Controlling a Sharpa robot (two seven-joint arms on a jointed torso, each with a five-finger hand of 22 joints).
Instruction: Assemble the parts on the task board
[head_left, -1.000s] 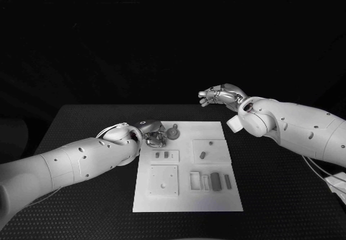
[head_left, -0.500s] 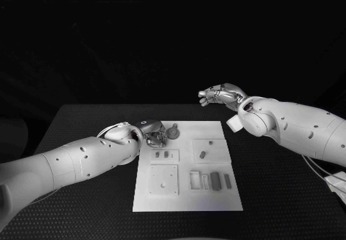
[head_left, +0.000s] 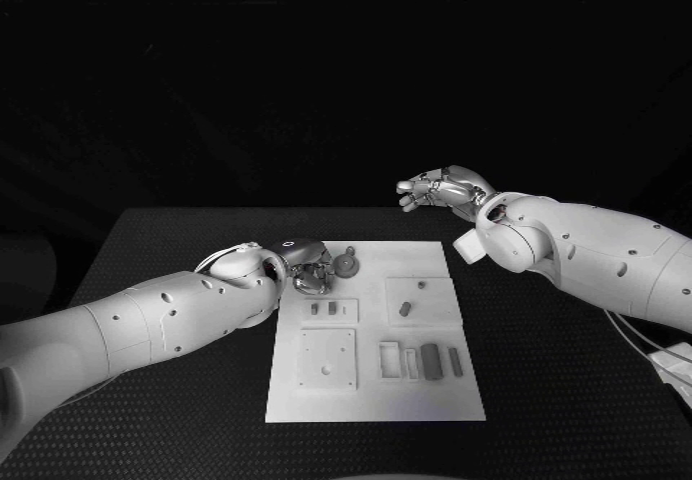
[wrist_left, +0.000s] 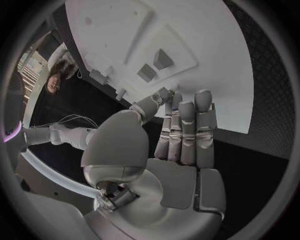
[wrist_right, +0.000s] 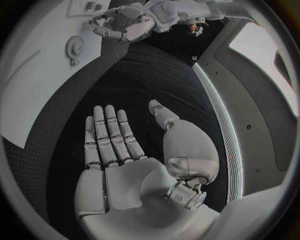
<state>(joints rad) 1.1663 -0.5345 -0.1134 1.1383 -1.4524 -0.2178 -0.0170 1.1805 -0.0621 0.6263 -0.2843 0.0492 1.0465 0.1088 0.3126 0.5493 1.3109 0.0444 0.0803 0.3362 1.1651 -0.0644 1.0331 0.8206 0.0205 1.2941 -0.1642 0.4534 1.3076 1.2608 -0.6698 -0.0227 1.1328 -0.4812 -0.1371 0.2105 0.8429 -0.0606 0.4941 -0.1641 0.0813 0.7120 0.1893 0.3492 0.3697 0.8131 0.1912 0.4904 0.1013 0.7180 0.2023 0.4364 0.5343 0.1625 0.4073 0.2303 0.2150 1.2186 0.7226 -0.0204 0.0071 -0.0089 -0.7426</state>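
The white task board (head_left: 433, 400) lies in the middle of the table. A round grey gear (head_left: 346, 265) sits near its far left corner. My left hand (head_left: 303, 266) hovers just left of the gear at the board's edge and probably holds something small; its fingers (wrist_left: 187, 125) reach straight over the board (wrist_left: 206, 45) near two small blocks (wrist_left: 161, 59). My right hand (head_left: 440, 190) is raised beyond the board's far right corner, part open, its fingers loosely curled and empty. The right wrist view also shows the gear (wrist_right: 74, 47) and my left hand (wrist_right: 122, 25).
On the board two small pegs (head_left: 323, 309) stand in a left-hand recess and two short pieces (head_left: 408, 308) in a right-hand one. A square plate (head_left: 327, 358) and several upright bars (head_left: 431, 358) fill the near half. Black table (head_left: 173, 230) surrounds the board.
My left hand has not moved. The right hand and the parts have stayed where they were.
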